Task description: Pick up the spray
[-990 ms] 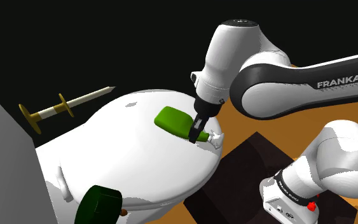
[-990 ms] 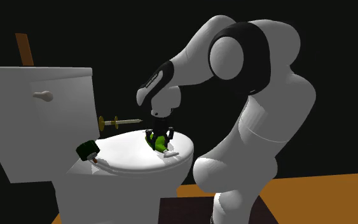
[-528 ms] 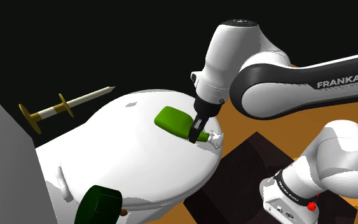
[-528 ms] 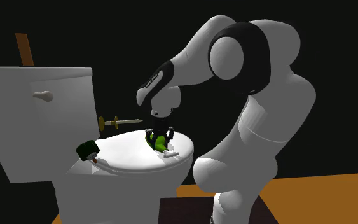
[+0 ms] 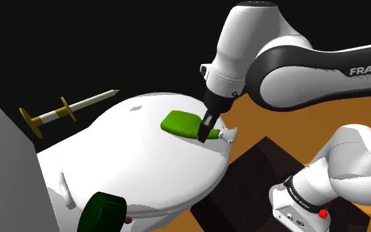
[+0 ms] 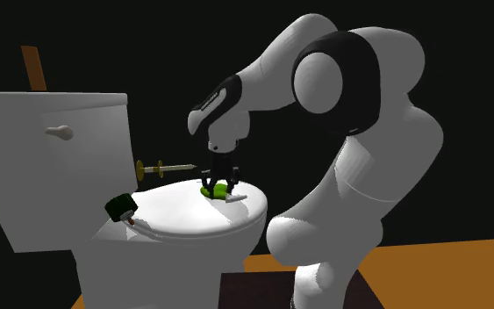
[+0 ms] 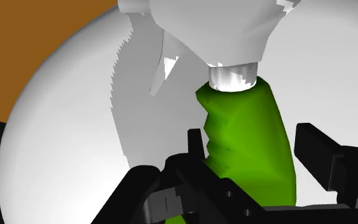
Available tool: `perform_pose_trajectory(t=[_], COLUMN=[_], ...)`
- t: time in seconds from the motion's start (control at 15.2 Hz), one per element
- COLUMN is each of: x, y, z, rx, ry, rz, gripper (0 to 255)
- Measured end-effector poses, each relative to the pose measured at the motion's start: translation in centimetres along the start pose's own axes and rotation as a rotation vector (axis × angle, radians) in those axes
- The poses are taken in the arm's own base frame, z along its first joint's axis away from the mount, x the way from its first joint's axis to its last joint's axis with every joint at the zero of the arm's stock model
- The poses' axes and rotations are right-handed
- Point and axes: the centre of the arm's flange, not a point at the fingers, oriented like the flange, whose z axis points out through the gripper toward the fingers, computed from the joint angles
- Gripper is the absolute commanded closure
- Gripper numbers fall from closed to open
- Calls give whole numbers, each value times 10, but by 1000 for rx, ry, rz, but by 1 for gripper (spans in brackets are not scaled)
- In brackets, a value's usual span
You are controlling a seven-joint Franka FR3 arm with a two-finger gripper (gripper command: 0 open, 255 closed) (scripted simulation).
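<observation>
Gripping the spray bottle [image 5: 180,123]

Black gripper [image 5: 207,134] is clenched on the spray bottle near its neck. Bottle: bright green ribbed body, silver collar, white trigger head. It lies on its side over the white toilet lid [image 5: 124,158], at the lid's 2 o'clock edge in the shoulder view

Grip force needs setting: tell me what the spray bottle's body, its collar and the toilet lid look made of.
Spray bottle body: matte green, ridged for fingers, probably plastic.
Collar: bright silvery band, looks metallic, perhaps only paint.
Toilet lid: smooth white, softly shaded; ceramic or hard plastic, cannot tell.
</observation>
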Motion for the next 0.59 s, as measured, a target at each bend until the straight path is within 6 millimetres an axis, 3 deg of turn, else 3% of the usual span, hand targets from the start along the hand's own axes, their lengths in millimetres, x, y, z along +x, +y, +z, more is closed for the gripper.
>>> perform_pose_trajectory(t=[0.59], x=[2], y=[-2], z=[-45], rx=[0], ry=[0], rz=[0], gripper=[255])
